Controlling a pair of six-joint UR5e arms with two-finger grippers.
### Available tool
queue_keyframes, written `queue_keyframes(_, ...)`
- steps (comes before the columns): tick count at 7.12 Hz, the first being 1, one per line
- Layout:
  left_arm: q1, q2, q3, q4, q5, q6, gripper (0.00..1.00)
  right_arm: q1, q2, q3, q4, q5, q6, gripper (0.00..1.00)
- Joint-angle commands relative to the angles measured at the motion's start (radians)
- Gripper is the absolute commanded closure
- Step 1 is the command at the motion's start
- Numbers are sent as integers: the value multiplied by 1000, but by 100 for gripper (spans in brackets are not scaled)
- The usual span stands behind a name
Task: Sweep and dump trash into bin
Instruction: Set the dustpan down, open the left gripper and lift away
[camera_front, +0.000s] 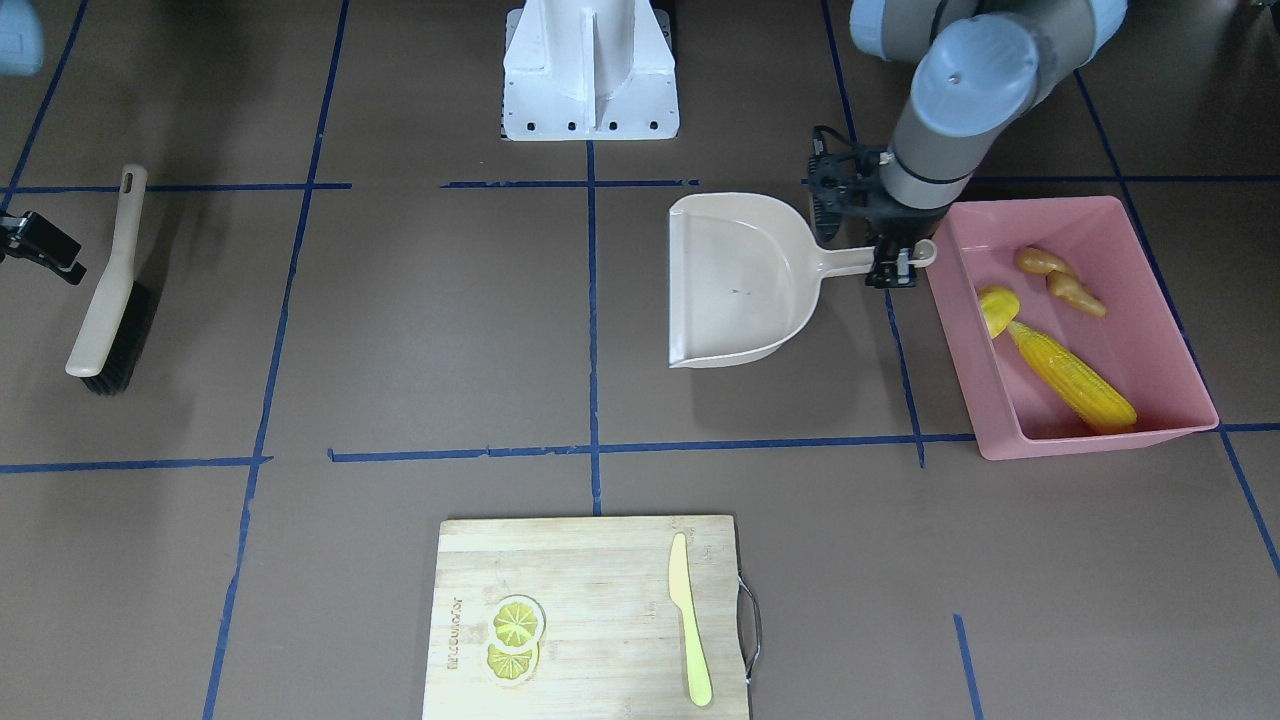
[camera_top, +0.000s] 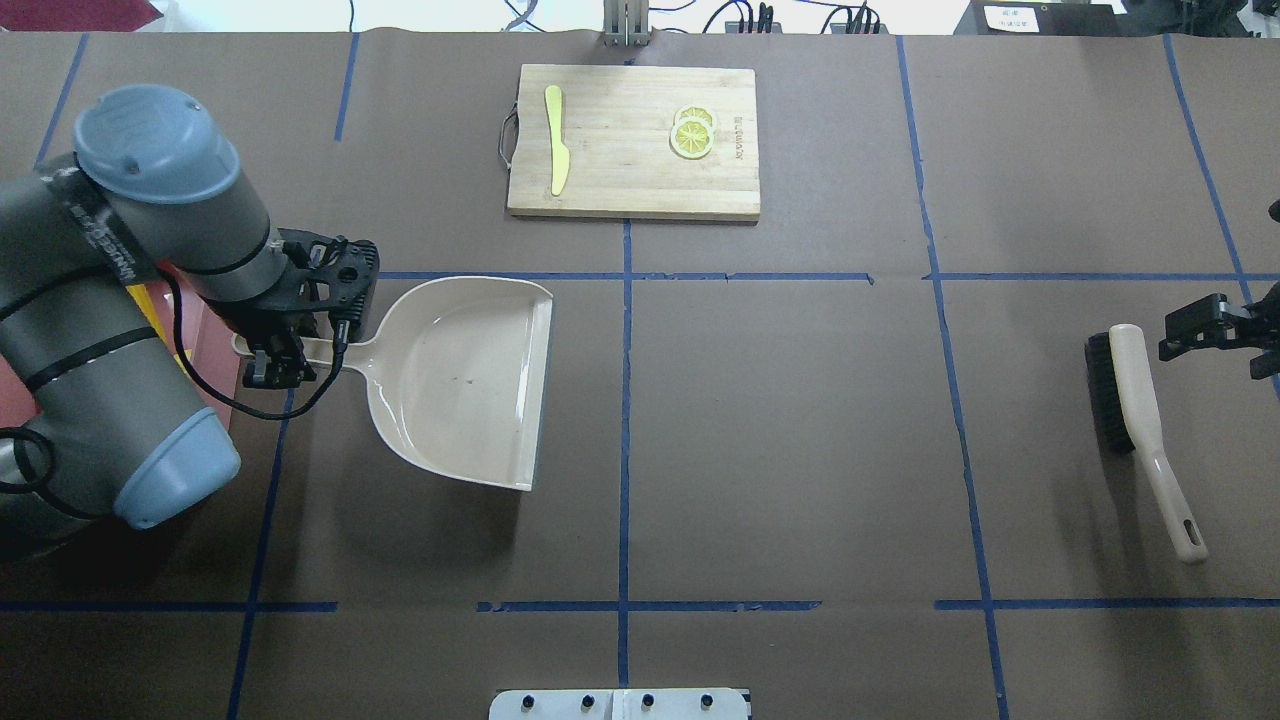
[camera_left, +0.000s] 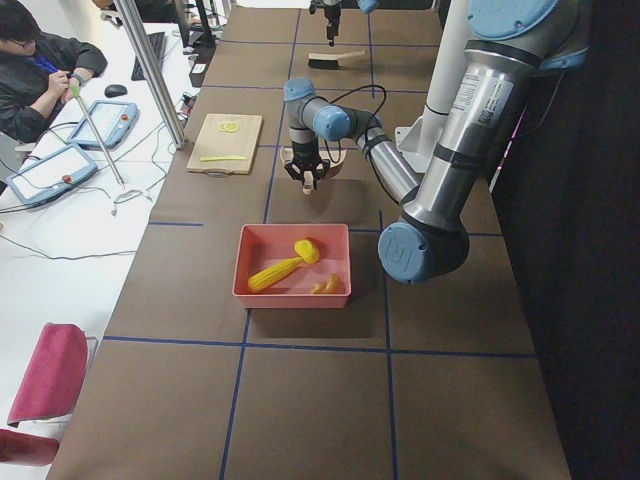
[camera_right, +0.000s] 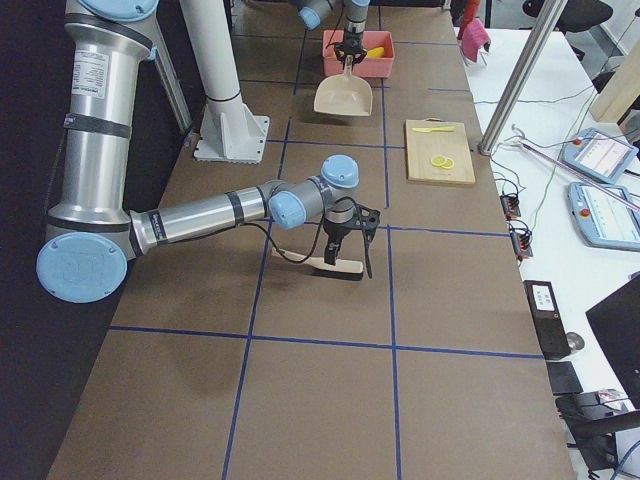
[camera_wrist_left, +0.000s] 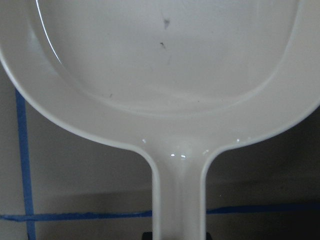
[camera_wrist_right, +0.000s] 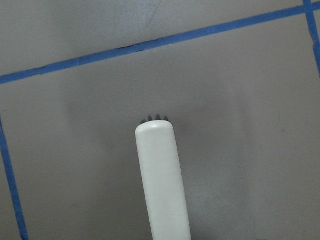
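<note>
The pink bin (camera_front: 1000, 207) stands at my left end of the table. In it lie the corn cob (camera_front: 1070, 375), the rounded yellow lump (camera_front: 998, 308) and the tan ginger root (camera_front: 1060, 278). The beige dustpan (camera_front: 740, 280) is held empty above the table beside the bin, its handle toward the bin. My left gripper (camera_front: 893, 265) is shut on that handle near its end. In the overhead view my left arm hides most of the bin. My right gripper (camera_top: 1200, 325) is open and empty, just above the brush (camera_top: 1140, 400), which lies on the table.
A wooden cutting board (camera_front: 590, 620) with lemon slices (camera_front: 515, 635) and a pale yellow knife (camera_front: 690, 620) sits at the far side from the robot. The white robot base (camera_front: 590, 70) stands at the near middle. An operator sits beyond the table in the left view.
</note>
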Motion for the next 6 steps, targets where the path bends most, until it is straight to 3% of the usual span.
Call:
queue_keyframes(1, 17, -45, 63, 0, 8, -7, 95, 19, 22, 0, 0, 0, 0, 0)
queue_keyframes(6, 78, -74, 103, -3, 24, -71, 94, 19, 22, -3, 0, 0, 0, 0)
